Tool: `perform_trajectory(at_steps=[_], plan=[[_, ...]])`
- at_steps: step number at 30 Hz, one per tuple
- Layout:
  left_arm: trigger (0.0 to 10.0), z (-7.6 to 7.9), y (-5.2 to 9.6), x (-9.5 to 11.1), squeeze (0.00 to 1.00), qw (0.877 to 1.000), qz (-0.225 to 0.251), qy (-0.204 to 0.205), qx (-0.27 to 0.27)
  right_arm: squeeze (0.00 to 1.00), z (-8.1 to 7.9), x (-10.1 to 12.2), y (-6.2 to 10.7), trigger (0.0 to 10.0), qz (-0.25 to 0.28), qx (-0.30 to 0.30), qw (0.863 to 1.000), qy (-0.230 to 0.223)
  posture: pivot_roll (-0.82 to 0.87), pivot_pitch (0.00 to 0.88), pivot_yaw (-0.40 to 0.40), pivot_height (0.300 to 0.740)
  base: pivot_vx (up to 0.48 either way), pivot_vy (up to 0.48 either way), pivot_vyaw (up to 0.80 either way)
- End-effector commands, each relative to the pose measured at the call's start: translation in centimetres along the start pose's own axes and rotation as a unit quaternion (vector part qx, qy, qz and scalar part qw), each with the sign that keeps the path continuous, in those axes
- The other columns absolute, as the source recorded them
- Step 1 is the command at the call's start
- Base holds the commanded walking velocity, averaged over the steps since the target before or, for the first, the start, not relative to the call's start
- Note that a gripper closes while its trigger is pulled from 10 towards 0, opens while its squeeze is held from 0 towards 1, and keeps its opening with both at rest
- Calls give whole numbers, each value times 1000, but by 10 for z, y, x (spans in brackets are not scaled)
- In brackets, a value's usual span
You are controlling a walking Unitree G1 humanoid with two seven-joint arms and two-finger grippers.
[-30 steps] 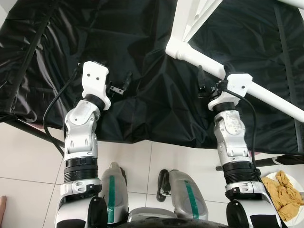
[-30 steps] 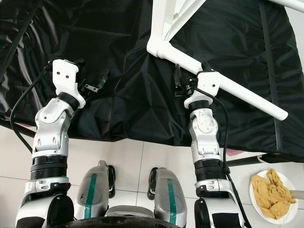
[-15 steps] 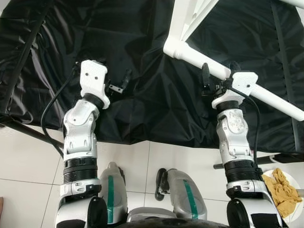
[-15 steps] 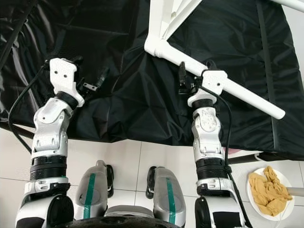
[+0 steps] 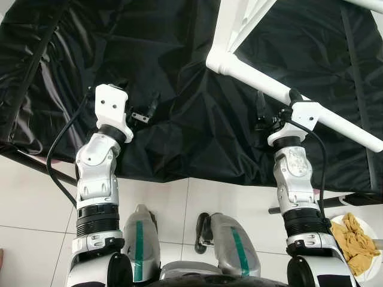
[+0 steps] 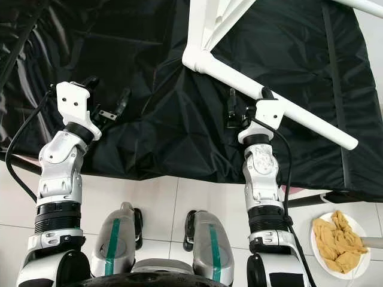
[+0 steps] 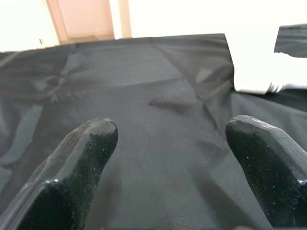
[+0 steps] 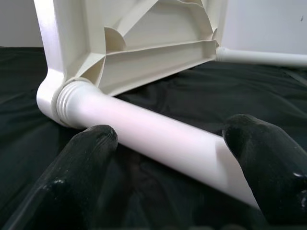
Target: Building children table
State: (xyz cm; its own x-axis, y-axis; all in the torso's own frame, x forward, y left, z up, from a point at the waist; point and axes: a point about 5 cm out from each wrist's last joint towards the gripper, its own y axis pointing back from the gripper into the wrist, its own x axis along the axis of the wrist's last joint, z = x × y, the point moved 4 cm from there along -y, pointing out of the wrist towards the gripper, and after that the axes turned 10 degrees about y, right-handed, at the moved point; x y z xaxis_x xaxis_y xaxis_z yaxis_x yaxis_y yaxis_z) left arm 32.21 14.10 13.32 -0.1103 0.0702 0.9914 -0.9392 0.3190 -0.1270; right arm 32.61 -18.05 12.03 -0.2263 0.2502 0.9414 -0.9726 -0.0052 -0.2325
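Left pincer (image 7: 163,158) hovers spread apart over the black cloth (image 5: 179,89), grasping nothing. Further right, the right pincer (image 8: 168,158) straddles the white leg (image 8: 158,136), fingers apart, not clenched. That leg looks already seated in the corner socket of the upturned tabletop (image 8: 139,43); another is in, others I cannot tell. Its long axis runs from the socket toward the robot's right.

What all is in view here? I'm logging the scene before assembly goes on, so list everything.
Table frame: one, white, on the black sheet, far side.
Table legs: two, white, screwed into the frame's corners, slanting across the sheet.
Sheet: one, black, draped over a low stand.
Plate: one, white, on the tiled floor, holding a yellow cloth.
Left gripper: open, over bare sheet.
Right gripper: open, straddling one leg.
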Motion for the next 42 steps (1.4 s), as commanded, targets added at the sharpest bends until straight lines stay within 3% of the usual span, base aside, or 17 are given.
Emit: perform_trajectory(at_steps=[1,5,11,15,19,27,29,33,42], plan=[[10000,-4,6,-7,0,993,18,34,114,0,-1,-1,-2,10000,1,2,1000,-6,84,0,-52,740,0,0,0],[10000,-4,6,-8,0,993,18,32,114,0,-4,-1,-3,10000,2,8,1000,-8,86,0,-56,740,0,0,0],[10000,4,5,-7,0,993,15,42,113,0,-25,11,-3,10000,16,48,998,-29,95,0,-63,740,0,0,0],[10000,8,6,-9,0,993,6,52,110,0,-31,12,-1,10000,8,59,998,-33,97,0,-63,740,0,0,0],[10000,15,10,-10,0,992,-10,70,105,0,-28,16,0,10000,4,50,999,-19,93,0,-52,740,0,0,0],[10000,16,13,-9,0,991,-21,68,110,0,-23,21,2,10000,9,40,999,-15,83,0,-43,740,0,0,0],[10000,13,21,-20,0,989,-48,69,124,0,-14,12,13,10000,1,23,1000,-6,80,0,-43,740,0,0,0],[10000,10,29,-31,0,986,-56,82,135,0,-7,6,21,10000,12,11,1000,19,76,0,-49,740,0,0,0],[10000,7,28,-30,0,987,-48,72,134,0,-9,2,25,10000,6,39,999,-6,78,11,-57,740,0,0,0]])
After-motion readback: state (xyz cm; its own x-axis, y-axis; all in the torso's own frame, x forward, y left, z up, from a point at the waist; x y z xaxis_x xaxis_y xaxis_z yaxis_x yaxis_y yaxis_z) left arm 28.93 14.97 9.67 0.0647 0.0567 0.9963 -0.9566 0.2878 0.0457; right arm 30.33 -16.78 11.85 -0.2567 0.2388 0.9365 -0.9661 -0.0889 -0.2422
